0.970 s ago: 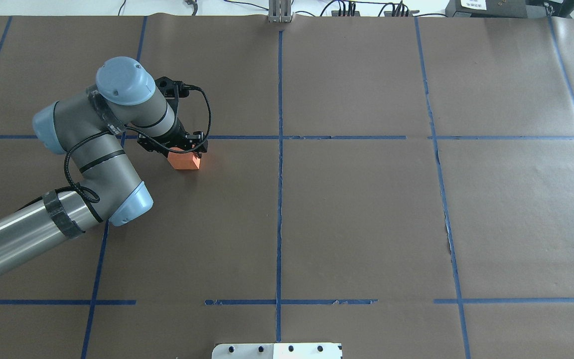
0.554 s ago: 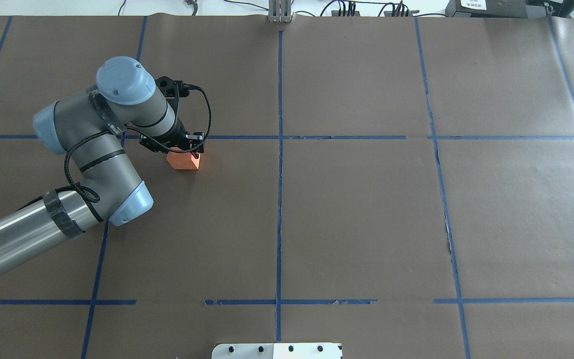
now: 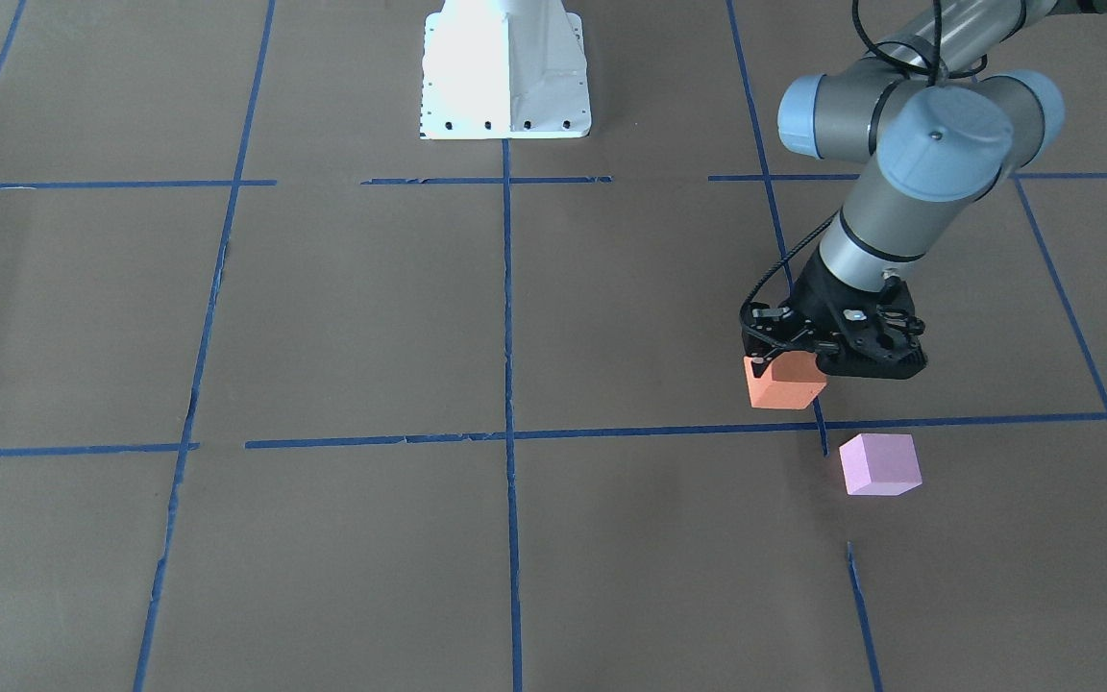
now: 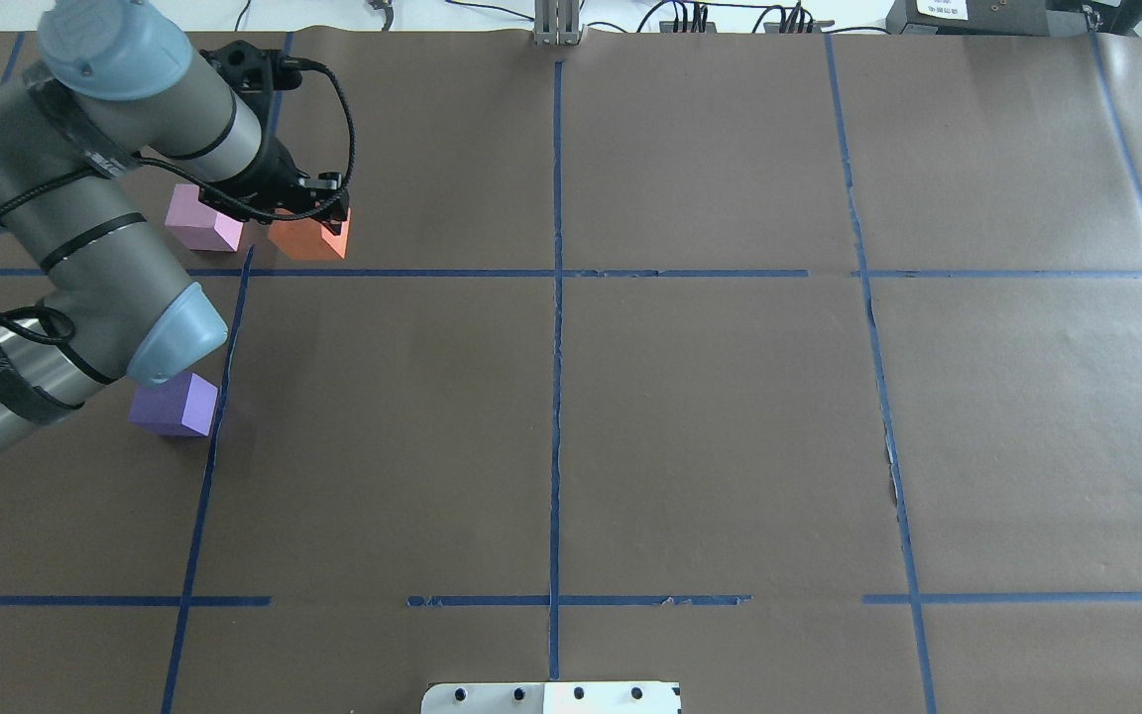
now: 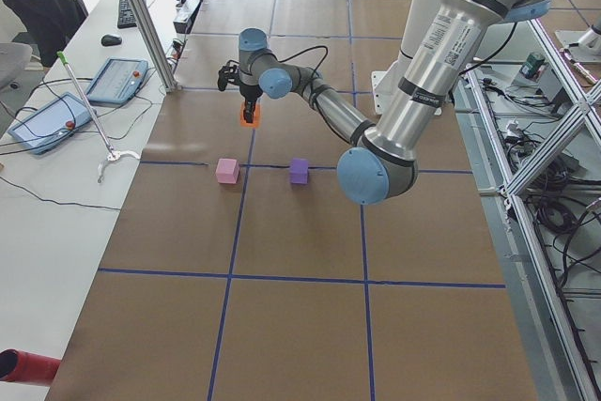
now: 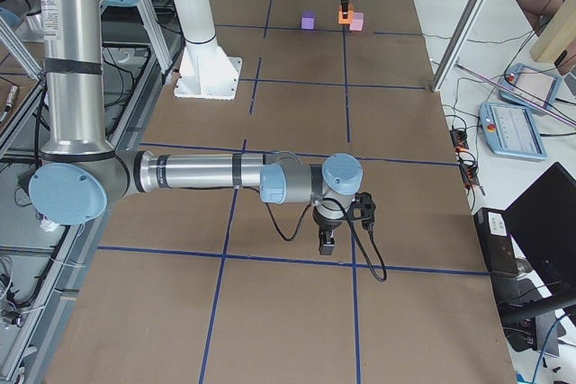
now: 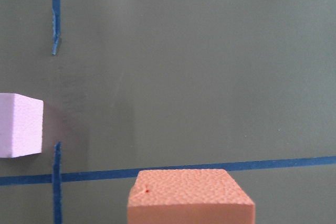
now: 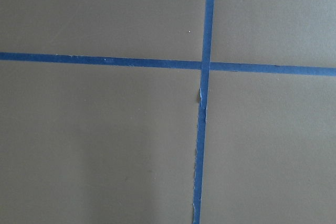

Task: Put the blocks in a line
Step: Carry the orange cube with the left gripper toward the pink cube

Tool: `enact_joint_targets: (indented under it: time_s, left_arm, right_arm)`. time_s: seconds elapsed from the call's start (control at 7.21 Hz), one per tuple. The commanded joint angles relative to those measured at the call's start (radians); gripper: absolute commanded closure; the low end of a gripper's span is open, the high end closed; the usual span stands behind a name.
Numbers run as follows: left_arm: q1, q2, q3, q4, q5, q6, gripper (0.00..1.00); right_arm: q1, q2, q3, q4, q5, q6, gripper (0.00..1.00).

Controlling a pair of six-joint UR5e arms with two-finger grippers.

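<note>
My left gripper (image 4: 325,212) is shut on the orange block (image 4: 309,240), holding it well above the table beyond a blue tape line. The orange block also shows in the front view (image 3: 782,383) and fills the bottom of the left wrist view (image 7: 190,195). The pale pink block (image 4: 202,220) sits on the table just left of it, a small gap apart, and shows in the front view (image 3: 880,464). The dark purple block (image 4: 174,405) sits nearer the robot, partly under my left elbow. My right gripper (image 6: 328,242) hangs over bare table far from the blocks; I cannot tell whether it is open or shut.
Blue tape lines (image 4: 556,297) divide the brown table into squares. A white base plate (image 3: 505,67) stands at the robot's edge. An aluminium post (image 4: 557,25) and cables line the far edge. A side bench with tablets (image 5: 113,77) lies beyond it.
My left arm has carried the orange block away from the robot and to the left, across the blue line, to beside the pink block. The pink and purple blocks now show.
</note>
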Motion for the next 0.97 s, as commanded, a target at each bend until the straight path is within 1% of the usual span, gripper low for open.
enact_joint_targets:
  time_s: [0.0,0.14,0.28,0.55,0.83]
  left_arm:
    - [-0.046,0.125,-0.009,-0.004,-0.073,0.097,0.87]
    - [-0.046,0.171,-0.009,-0.033,-0.077,0.095,0.88]
    - [-0.046,0.22,-0.008,-0.099,-0.077,0.092,0.86]
    - [-0.033,0.224,0.027,-0.13,-0.075,0.08,0.85]
    - [-0.03,0.212,0.098,-0.205,-0.075,0.074,0.83]
  right_arm:
    - [0.0,0.0,0.0,0.001,0.0,0.0,0.0]
    - [0.0,0.0,0.0,0.001,0.0,0.0,0.0]
    - [0.0,0.0,0.0,0.0,0.0,0.0,0.0]
    - [0.0,0.0,0.0,0.0,0.0,0.0,0.0]
    - [0.0,0.0,0.0,0.001,0.0,0.0,0.0]
